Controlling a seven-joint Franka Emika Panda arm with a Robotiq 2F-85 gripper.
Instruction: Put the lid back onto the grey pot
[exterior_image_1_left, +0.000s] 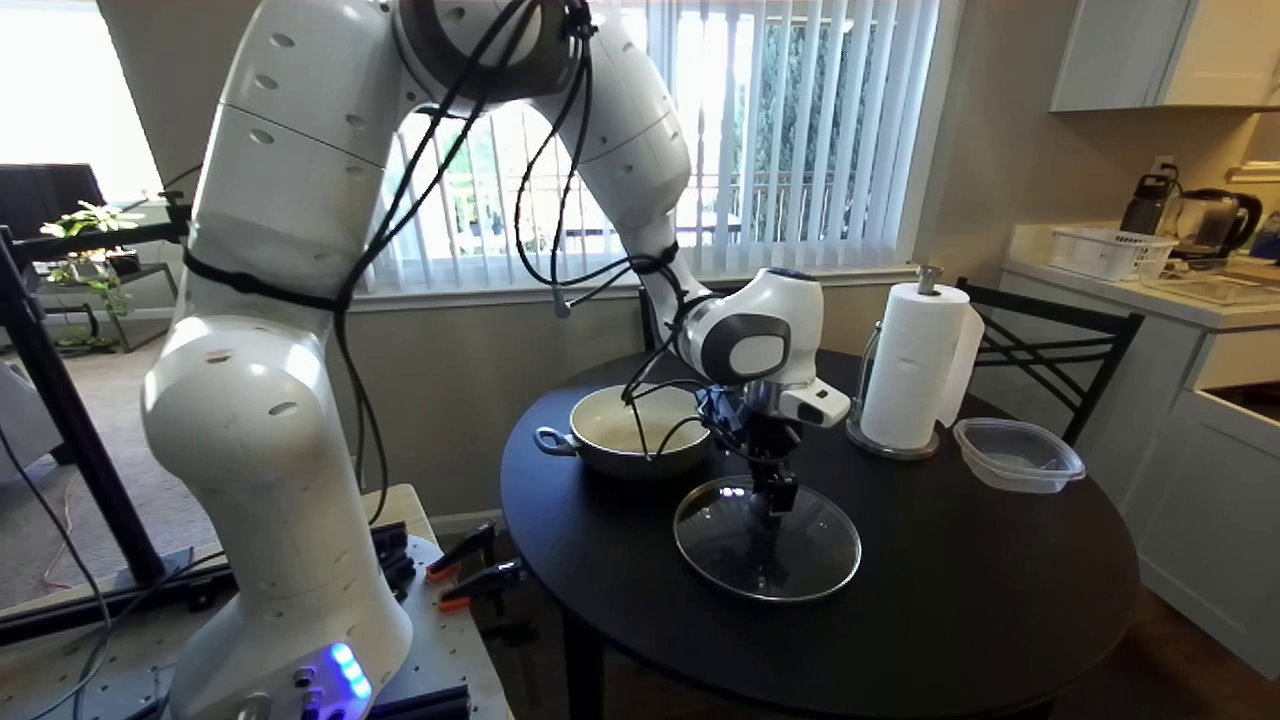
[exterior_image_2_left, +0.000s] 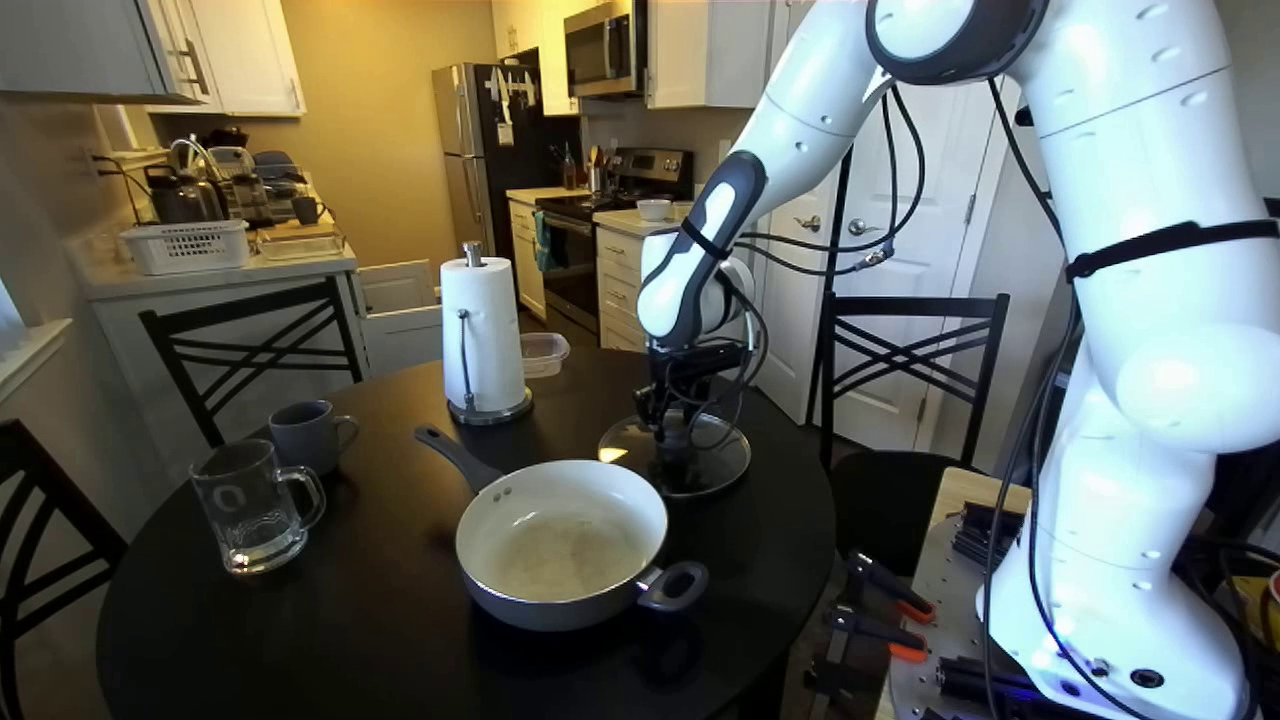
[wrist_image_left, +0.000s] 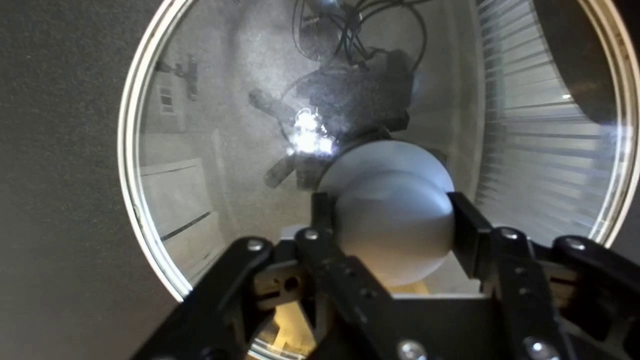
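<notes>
The glass lid (exterior_image_1_left: 825, 545) is over the dark table beside the pot, roughly level. I cannot tell whether it touches the table. It also shows in an exterior view (exterior_image_2_left: 728, 462) and fills most of the wrist view (wrist_image_left: 225, 110). My gripper (exterior_image_1_left: 773, 494) points down over the lid's centre, and it shows in an exterior view (exterior_image_2_left: 676, 432) too. In the wrist view the gripper's fingers (wrist_image_left: 391, 212) press both sides of the rounded knob (wrist_image_left: 395, 250). The grey pot (exterior_image_1_left: 640, 462) stands uncovered, its cream inside showing, with a long handle and a small side handle (exterior_image_2_left: 545, 614).
A paper towel roll (exterior_image_1_left: 912, 370) on a stand and a clear plastic container (exterior_image_1_left: 1018, 460) are on the table. A glass mug (exterior_image_2_left: 250, 510) and a grey mug (exterior_image_2_left: 303, 437) stand near the pot's long handle. Chairs surround the table.
</notes>
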